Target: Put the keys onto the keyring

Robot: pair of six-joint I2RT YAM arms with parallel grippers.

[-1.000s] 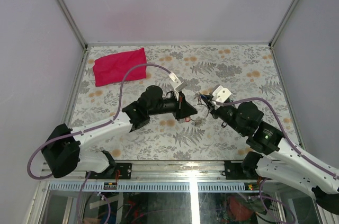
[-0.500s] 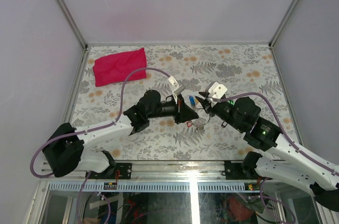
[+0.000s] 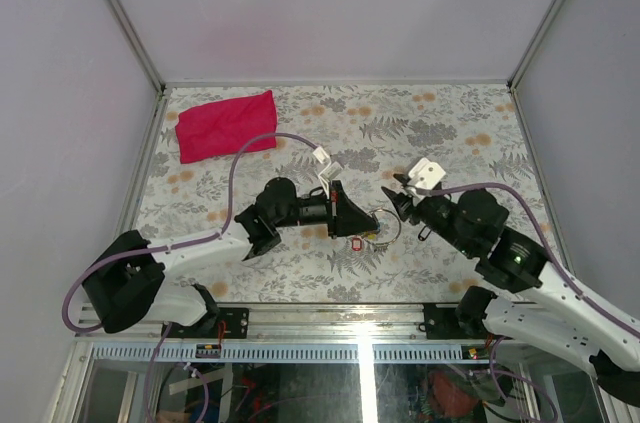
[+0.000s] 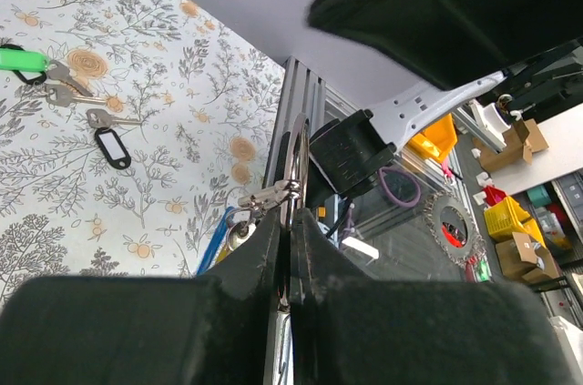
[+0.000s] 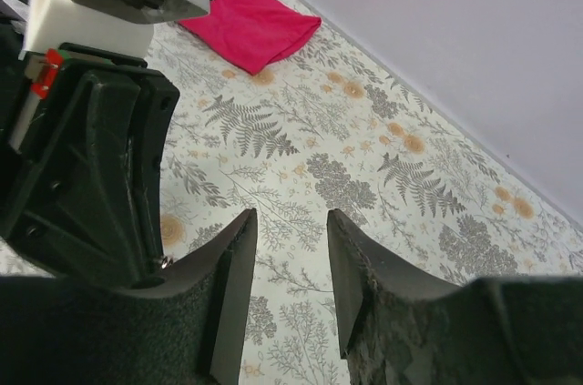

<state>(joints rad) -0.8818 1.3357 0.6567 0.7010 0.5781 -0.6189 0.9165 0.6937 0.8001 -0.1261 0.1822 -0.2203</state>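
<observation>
The left gripper (image 4: 289, 232) is clenching the keyring (image 4: 298, 153). Its two fingers are pressing together on the thin silver wire, which is standing edge-on and rising straight out from between them. A small metal clasp (image 4: 270, 195) is hanging from the ring on its left side, and a blue strip (image 4: 215, 239) is dangling just below that. From above, the left arm is reaching toward the middle of the table (image 3: 450, 133), with the ring sticking out past the gripper toward the right arm.

The right gripper (image 5: 291, 221) is hovering just beside the left one, its tips pointing at it. Its fingers are spread apart and gripping nothing; flowered tabletop is showing through the gap.

Several keys (image 4: 66, 86) are lying loose on the table, apart from the ring. One is carrying a green tag (image 4: 22, 59), and another is carrying a dark-framed tag (image 4: 112, 146) with a pale window. In the overhead view, a small red tag (image 3: 358, 243) is hanging from the ring below the left gripper's tip.

A pink cloth (image 3: 225, 125) is lying crumpled near the far left corner, well apart from both arms.
</observation>
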